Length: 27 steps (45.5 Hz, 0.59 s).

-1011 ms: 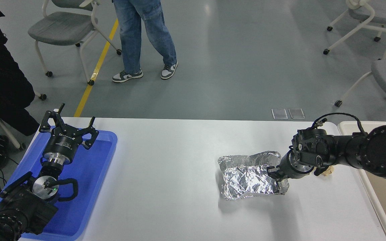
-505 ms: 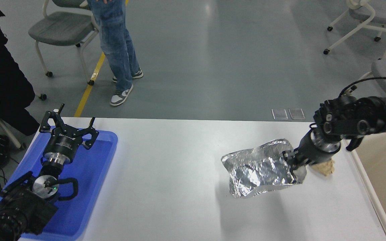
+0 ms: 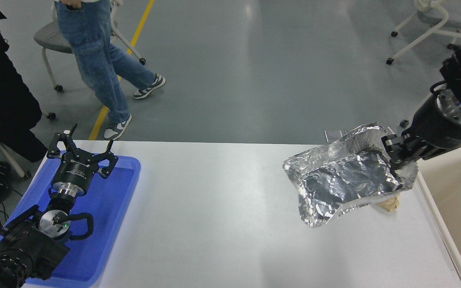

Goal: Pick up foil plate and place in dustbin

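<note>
The foil plate [image 3: 342, 180] is a shiny, crumpled silver tray. It hangs tilted in the air above the right part of the white table [image 3: 222, 224]. My right gripper [image 3: 394, 158] is shut on its right rim and holds it up, close to the dustbin's left edge. The dustbin [image 3: 452, 208] is a large beige bin with a thick off-white rim at the table's right end. My left gripper [image 3: 80, 150] is open and parked over the blue tray at the lower left.
A small tan wadded lump [image 3: 388, 204] lies on the table under the plate's right side. A flat blue tray [image 3: 106, 224] sits at the left. A person in jeans [image 3: 94, 60] walks on the floor beyond the table, among grey chairs [image 3: 442, 24].
My right gripper has lifted the foil plate off the table and carried it up and to the right, toward the dustbin. The person has walked to the left.
</note>
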Motion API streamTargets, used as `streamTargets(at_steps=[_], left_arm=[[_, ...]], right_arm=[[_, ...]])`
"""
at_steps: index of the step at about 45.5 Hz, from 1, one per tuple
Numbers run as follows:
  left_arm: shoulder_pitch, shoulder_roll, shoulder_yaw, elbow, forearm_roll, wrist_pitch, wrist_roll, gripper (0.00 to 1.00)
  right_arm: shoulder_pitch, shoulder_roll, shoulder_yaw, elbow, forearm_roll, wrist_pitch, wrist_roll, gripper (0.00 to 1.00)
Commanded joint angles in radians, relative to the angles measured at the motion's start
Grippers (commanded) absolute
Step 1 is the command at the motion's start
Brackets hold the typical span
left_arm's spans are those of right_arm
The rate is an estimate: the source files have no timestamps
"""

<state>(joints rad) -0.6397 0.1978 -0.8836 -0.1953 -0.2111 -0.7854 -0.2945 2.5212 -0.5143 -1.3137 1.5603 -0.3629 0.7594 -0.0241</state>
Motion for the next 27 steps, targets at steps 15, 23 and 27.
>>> streamTargets(at_steps=[15,23,27], left_arm=[[0.000,0.000,0.000,0.000,-0.001,0.000,0.000,1.00],[0.002,0.000,0.000,0.000,-0.001,0.000,0.000,1.00],[0.002,0.002,0.000,0.000,-0.001,0.000,0.000,1.00]], right_arm=[[0.156,-0.026,-0.067,0.027,-0.004,0.026,-0.004,0.00],[0.122,-0.036,-0.068,0.018,-0.008,0.026,-0.004,0.00],[0.042,-0.047,-0.071,-0.014,-0.025,0.026,-0.004,0.00]])
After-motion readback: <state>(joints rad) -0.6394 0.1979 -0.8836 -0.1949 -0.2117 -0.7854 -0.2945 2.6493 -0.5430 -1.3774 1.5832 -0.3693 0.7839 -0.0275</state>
